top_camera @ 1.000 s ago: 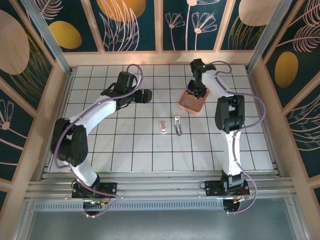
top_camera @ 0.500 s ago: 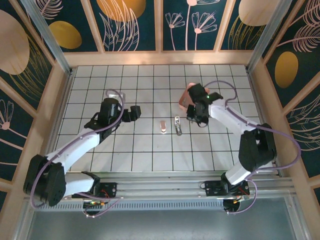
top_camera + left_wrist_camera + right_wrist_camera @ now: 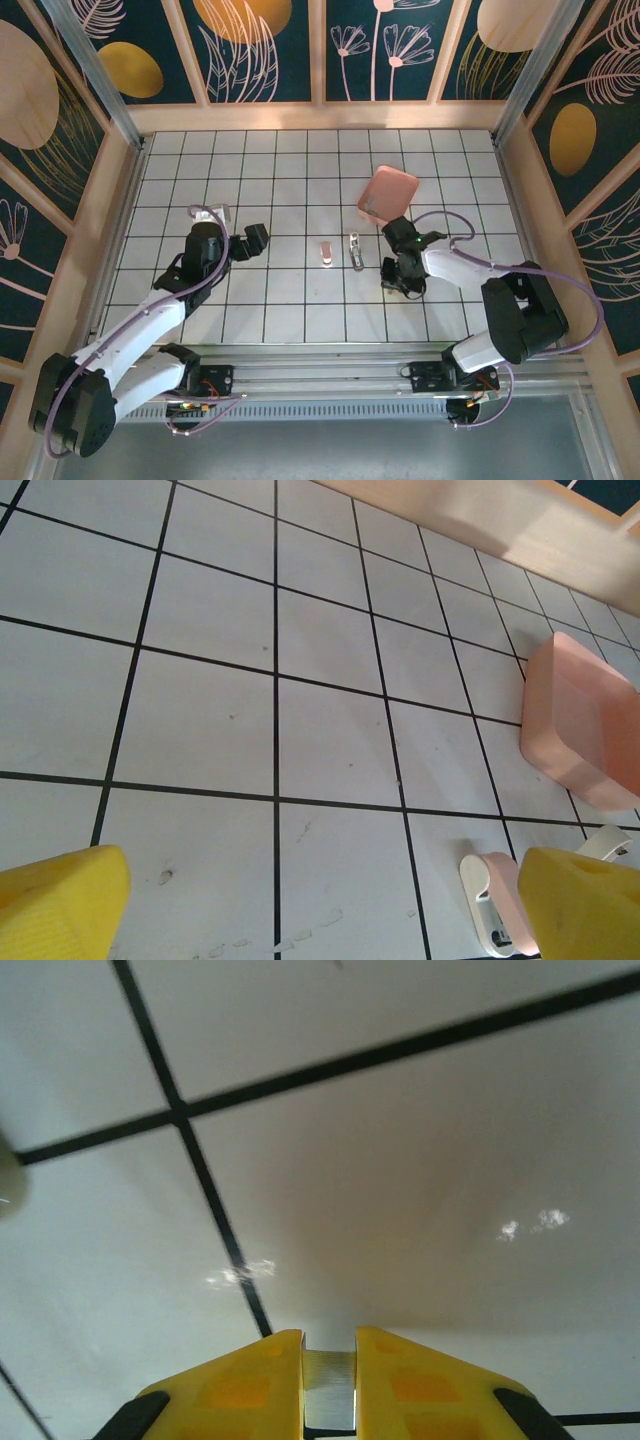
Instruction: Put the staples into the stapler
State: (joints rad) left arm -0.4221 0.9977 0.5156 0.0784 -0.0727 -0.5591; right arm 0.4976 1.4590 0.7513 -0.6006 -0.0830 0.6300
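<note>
Right gripper: moved from salmon-pink square tray, fingers pinching silver metal strip, probably staples. Left gripper: fingers widened, empty, hovering left of pale-pink mini stapler. Loading pending.

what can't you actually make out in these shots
Stapler, left wrist view: half behind a finger of the left gripper, cut by the bottom edge.
Tray, left wrist view: runs off the right edge.
Staples, right wrist view: mostly sandwiched in the right gripper; length unreadable.
Silver item, top view: too small to identify.
</note>
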